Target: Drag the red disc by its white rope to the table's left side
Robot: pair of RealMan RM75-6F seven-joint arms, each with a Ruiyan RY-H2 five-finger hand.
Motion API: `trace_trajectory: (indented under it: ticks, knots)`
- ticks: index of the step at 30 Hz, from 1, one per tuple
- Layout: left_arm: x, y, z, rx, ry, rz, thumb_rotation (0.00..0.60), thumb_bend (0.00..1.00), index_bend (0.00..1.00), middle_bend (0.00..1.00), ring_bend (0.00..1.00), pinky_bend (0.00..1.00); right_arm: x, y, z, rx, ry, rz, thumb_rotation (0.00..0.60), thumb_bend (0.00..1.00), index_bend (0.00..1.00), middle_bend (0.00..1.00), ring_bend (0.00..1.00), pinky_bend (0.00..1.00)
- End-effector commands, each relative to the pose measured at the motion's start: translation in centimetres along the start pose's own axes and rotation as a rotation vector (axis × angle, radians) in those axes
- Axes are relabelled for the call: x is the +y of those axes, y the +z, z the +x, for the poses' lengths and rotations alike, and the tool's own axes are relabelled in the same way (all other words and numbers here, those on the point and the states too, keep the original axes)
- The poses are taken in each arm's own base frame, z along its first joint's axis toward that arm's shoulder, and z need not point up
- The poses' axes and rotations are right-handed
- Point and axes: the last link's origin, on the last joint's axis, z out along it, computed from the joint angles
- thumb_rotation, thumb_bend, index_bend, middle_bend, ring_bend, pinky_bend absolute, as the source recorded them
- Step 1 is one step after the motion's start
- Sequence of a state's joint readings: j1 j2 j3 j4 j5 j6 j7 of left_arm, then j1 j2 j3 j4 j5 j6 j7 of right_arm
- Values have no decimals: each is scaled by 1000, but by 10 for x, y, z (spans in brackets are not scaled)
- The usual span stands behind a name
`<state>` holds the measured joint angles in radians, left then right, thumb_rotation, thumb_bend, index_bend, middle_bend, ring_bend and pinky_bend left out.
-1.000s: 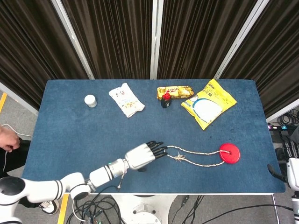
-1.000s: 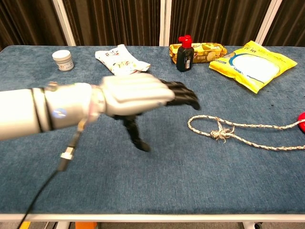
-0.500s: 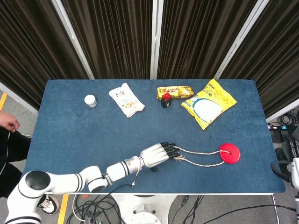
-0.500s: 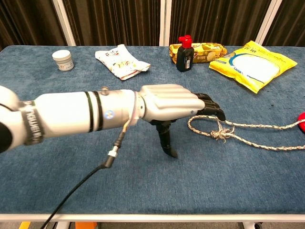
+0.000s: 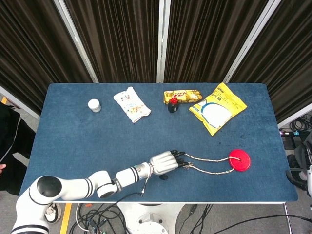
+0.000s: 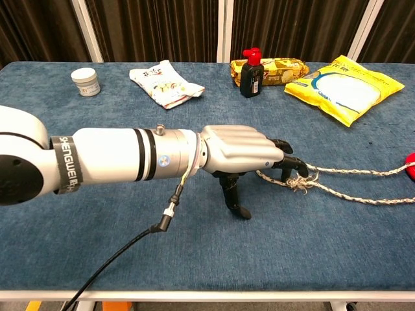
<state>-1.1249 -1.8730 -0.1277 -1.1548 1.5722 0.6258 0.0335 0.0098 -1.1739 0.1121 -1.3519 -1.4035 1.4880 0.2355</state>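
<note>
The red disc point(image 5: 240, 160) lies flat near the table's front right; only a red sliver of the disc point(image 6: 411, 159) shows at the chest view's right edge. Its white rope point(image 5: 207, 159) runs left from it in two strands to a knotted loop point(image 6: 298, 181). My left hand point(image 5: 166, 161) hovers low at that loop end, palm down. Its dark fingertips point(image 6: 290, 162) bend down onto the loop beside the knot, while the thumb point(image 6: 235, 201) points down to the cloth, apart from the rope. Nothing is pinched. My right arm point(image 5: 308, 176) barely shows beyond the table's right edge, its hand unclear.
Along the back stand a white jar point(image 5: 94, 105), a white snack pack point(image 5: 131, 104), a biscuit pack point(image 5: 183, 95), a black bottle with a red cap point(image 5: 173, 105) and a yellow bag point(image 5: 218, 107). A cable point(image 6: 165, 217) dangles from my left wrist.
My left hand has slid right along the front of the table and lowered until its fingertips reach the rope's knotted loop. Disc and rope have not moved.
</note>
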Motion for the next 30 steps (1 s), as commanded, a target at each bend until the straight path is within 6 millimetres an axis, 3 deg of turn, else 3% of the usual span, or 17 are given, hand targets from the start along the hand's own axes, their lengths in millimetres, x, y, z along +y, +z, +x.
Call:
trace_trajectory:
  ticks: [1, 4, 11, 16, 26, 28, 30]
  knots:
    - [-1, -2, 1, 1, 0, 2, 600, 142, 127, 365, 0, 173, 0, 0, 0, 1, -2, -2, 600, 176, 0, 0, 0, 0]
    - [-1, -4, 3, 6, -2, 6, 600, 156, 130, 456, 22, 174, 0, 0, 0, 2, -4, -6, 600, 176, 0, 0, 0, 0]
    - [-4, -12, 1, 4, -11, 21, 600, 160, 142, 675, 198, 191, 0, 0, 1, 4, -5, -8, 600, 176, 0, 0, 0, 0]
    - [-6, -16, 2, 17, -21, 34, 600, 162, 149, 679, 215, 208, -1, 0, 1, 2, -5, -7, 600, 176, 0, 0, 0, 0]
    - [-12, -28, -4, -7, -10, 58, 600, 164, 159, 787, 330, 219, 0, 0, 1, 1, -6, -11, 600, 177, 0, 0, 0, 0]
    - [-13, -30, -4, -5, -8, 64, 600, 170, 163, 810, 375, 246, 0, 0, 0, -1, -5, -11, 600, 178, 0, 0, 0, 0]
    - [-14, -31, -3, 5, -9, 71, 600, 213, 209, 846, 451, 334, -1, 0, 0, -1, -6, -9, 600, 178, 0, 0, 0, 0]
